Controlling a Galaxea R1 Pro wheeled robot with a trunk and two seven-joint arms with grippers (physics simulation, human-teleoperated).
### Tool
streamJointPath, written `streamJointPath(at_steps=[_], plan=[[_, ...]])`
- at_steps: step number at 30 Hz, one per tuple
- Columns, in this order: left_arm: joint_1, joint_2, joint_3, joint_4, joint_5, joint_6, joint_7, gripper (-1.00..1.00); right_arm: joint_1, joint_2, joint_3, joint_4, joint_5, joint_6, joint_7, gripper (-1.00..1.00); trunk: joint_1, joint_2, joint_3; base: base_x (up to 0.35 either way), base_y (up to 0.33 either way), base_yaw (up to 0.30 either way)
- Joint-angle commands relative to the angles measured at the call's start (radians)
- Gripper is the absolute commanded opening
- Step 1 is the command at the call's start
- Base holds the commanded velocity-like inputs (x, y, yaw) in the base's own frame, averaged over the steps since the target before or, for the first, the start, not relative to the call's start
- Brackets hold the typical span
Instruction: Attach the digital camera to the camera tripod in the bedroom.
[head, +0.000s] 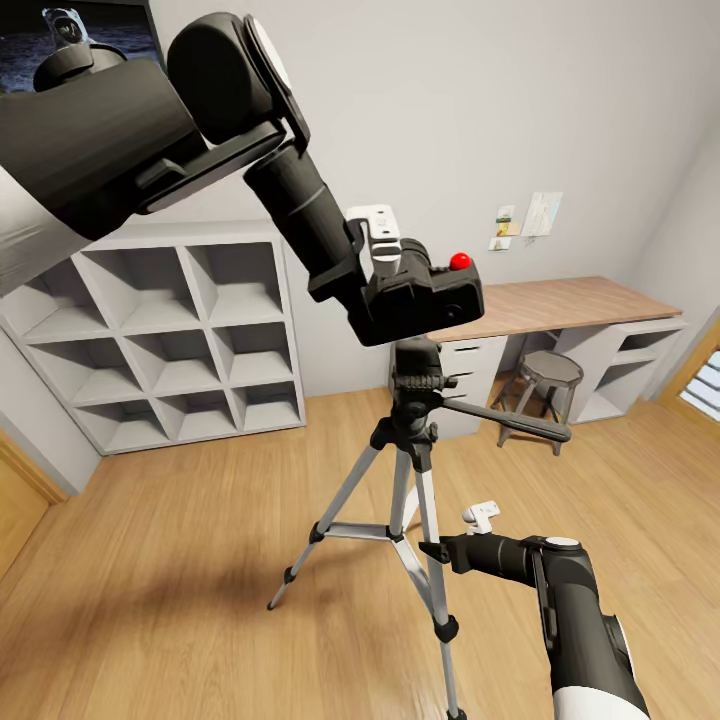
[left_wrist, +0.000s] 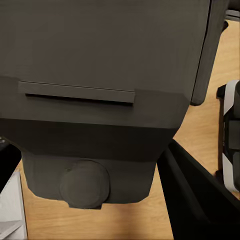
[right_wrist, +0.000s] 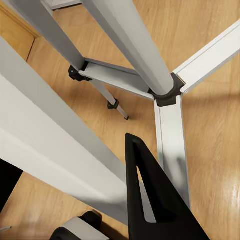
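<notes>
The camera (head: 425, 297) is matt black plastic; the tripod (head: 400, 520) legs are smooth silvery metal; the floor (head: 180, 560) is glossy light wood.

A home bedroom or study: white cube shelving (head: 180, 330) stands left of the wood-topped table (head: 570, 305), with a stool (head: 548, 372) on plank floor (head: 180, 560).

Bedroom seen from the head, forward and down, silver-legged black-headed camera tripod (head: 413, 480) centred, small black boxy digital camera (left_wrist: 95, 95) viewed very close by the left wrist, tripod legs (right_wrist: 125, 75) shared close-up by the right wrist, downward onto light wood plank floor (right_wrist: 200, 30)
</notes>
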Motion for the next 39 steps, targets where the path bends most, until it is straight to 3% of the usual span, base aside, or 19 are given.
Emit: streamJointPath(at_steps=[1,29,33,39], plan=[[-0.002,-0.001,-0.002,0.0,0.0,0.005,-0.003,-1.0,-0.001,0.001,-0.002,-0.001,0.033,-0.004,-0.045,-1.0,0.001,-0.002,-0.002,0.0,0.0,0.0],[-0.002,-0.007,-0.003,-0.006,-0.015,0.006,-0.002,-1.0,-0.001,0.001,-0.002,-0.002,0.03,-0.004,-0.045,-1.0,0.001,-0.002,-0.002,0.0,0.0,0.0],[-0.002,-0.017,-0.004,-0.007,-0.028,0.006,-0.002,-1.0,-0.001,0.001,-0.002,-0.002,0.03,-0.004,-0.045,-1.0,0.001,-0.002,-0.002,0.0,0.0,0.0],[-0.002,-0.067,-0.004,0.007,-0.081,0.006,-0.002,-1.0,-0.001,0.001,-0.002,-0.002,0.03,-0.004,-0.045,-1.0,0.001,-0.002,-0.002,0.0,0.0,0.0]])
